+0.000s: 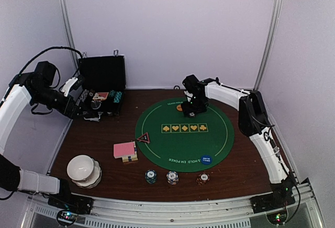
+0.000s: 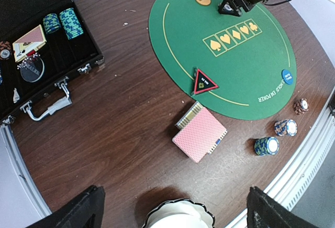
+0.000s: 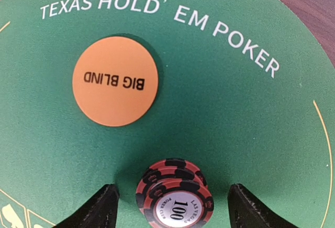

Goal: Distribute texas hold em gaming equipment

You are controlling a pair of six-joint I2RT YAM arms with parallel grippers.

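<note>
A red-and-black chip stack (image 3: 174, 194), its top chip printed "100" with "LAS VEGAS" in small type, stands on the green mat (image 3: 235, 123) between the spread fingers of the right gripper (image 3: 172, 204); neither finger touches it. Left of it lies the orange button (image 3: 115, 81), lettered "BIG BLIND". The mat reads "TEXAS HOLD' EM POKER".

From the left:
- left gripper (image 2: 175, 212), wide apart and empty, near the black case (image 1: 102, 78)
- white bowl stack (image 1: 84, 170)
- pink-backed cards (image 1: 124, 150)
- triangle marker (image 1: 143, 138) at the mat's edge
- teal chips (image 1: 151, 176), dark chips (image 1: 172, 177) and red chips (image 1: 203, 177) in a near row
- blue button (image 1: 205, 159), lettering unreadable
</note>
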